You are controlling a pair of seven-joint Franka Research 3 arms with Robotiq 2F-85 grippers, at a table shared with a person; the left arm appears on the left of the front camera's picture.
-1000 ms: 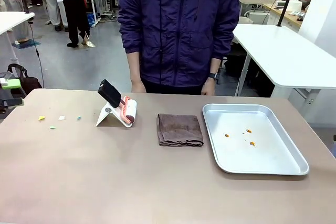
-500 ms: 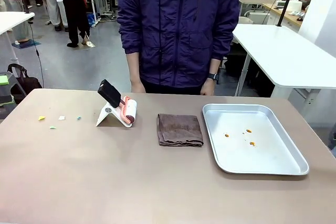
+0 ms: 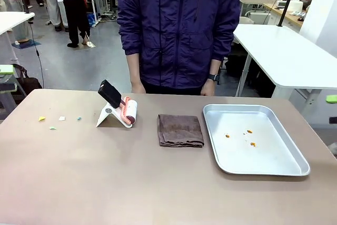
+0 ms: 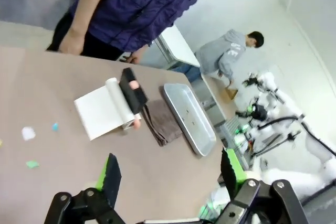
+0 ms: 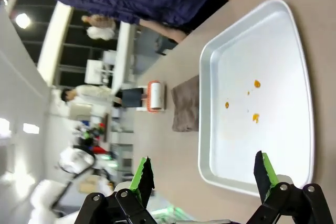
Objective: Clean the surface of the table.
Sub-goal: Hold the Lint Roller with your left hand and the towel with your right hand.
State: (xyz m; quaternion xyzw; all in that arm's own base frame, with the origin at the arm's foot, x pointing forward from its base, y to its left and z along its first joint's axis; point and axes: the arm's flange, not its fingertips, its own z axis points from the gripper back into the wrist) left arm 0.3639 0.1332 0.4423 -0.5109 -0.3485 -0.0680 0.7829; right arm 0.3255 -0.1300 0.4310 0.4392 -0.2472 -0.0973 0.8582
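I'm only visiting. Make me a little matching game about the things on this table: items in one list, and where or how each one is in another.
1 lint roller
2 cloth
3 tray
4 paper scraps

A toward the left end of the table
B folded, near the middle
C holding orange crumbs
D propped on a white stand

Pairs: 1-D, 2-B, 3-C, 4-A

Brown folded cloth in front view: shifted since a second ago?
No. The brown folded cloth lies in the same spot, just left of the shiny silver metal tray.
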